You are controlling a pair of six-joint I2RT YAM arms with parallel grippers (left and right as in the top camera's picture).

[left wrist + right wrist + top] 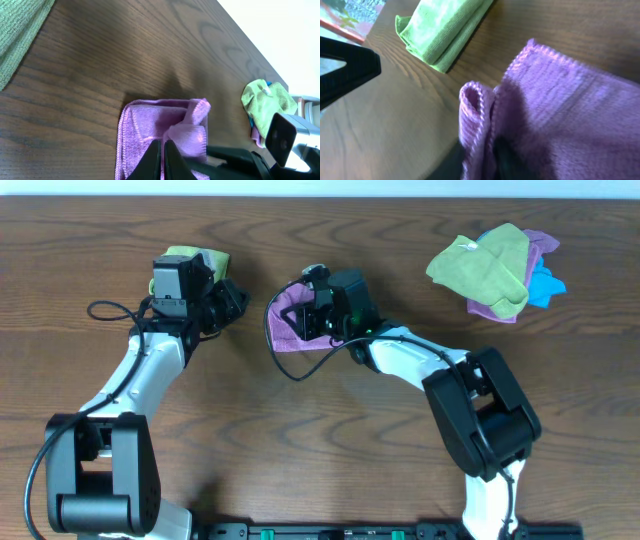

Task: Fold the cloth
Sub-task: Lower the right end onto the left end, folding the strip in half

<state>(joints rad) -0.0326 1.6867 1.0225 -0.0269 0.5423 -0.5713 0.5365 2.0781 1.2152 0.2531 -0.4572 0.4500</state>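
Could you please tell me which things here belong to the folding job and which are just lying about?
Job: lilac cloth, being let go by right gripper.
Lying about: folded green cloth; pile of green, purple and blue cloths.

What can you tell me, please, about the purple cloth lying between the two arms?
The cloth is soft, fuzzy lilac microfibre with a stitched hem. It lies on the wooden table, partly folded, one corner gathered up into a ridge and being let go by the right hand, which hides part of it from overhead.
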